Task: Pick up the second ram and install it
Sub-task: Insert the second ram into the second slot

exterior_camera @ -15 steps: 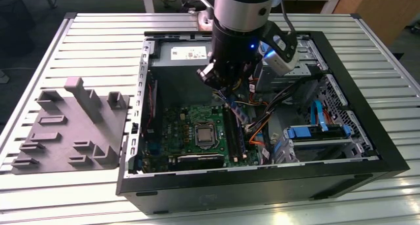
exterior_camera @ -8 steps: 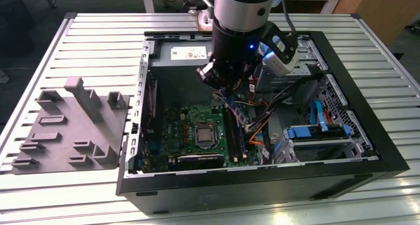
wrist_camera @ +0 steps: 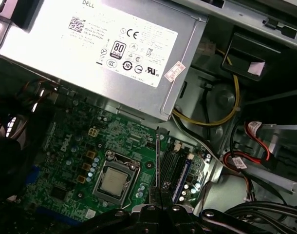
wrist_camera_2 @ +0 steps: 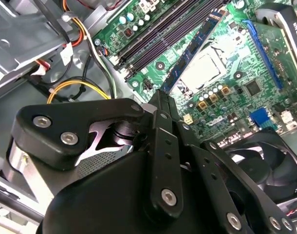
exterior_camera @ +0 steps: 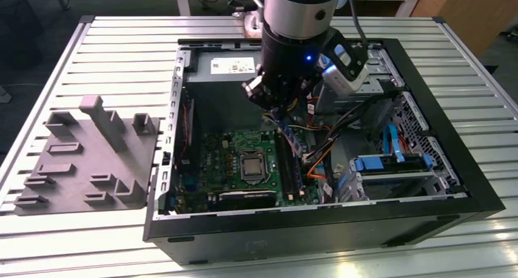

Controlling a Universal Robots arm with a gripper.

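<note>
An open computer case [exterior_camera: 453, 187] lies on the slatted table with its motherboard [exterior_camera: 218, 162] facing up. My gripper [exterior_camera: 278, 117] hangs inside the case over the memory slots [exterior_camera: 290, 169] beside the CPU [exterior_camera: 252, 167]. In the second wrist view the gripper [wrist_camera_2: 161, 96] has its fingers drawn together on a blue ram stick [wrist_camera_2: 194, 46]. The stick hangs end-down above the slots. In the first wrist view the gripper [wrist_camera: 158, 184] meets that ram [wrist_camera: 158, 146] edge-on, and another blue stick [wrist_camera: 183, 174] sits in a slot farther from the CPU [wrist_camera: 113, 181].
A grey power supply [exterior_camera: 230, 62] fills the case's far end. Orange, yellow and black cables [exterior_camera: 324, 150] run close beside the slots. A drive cage with blue clips [exterior_camera: 389, 164] is at the exterior view's right. A grey parts fixture [exterior_camera: 89, 156] stands outside the case at the exterior view's left.
</note>
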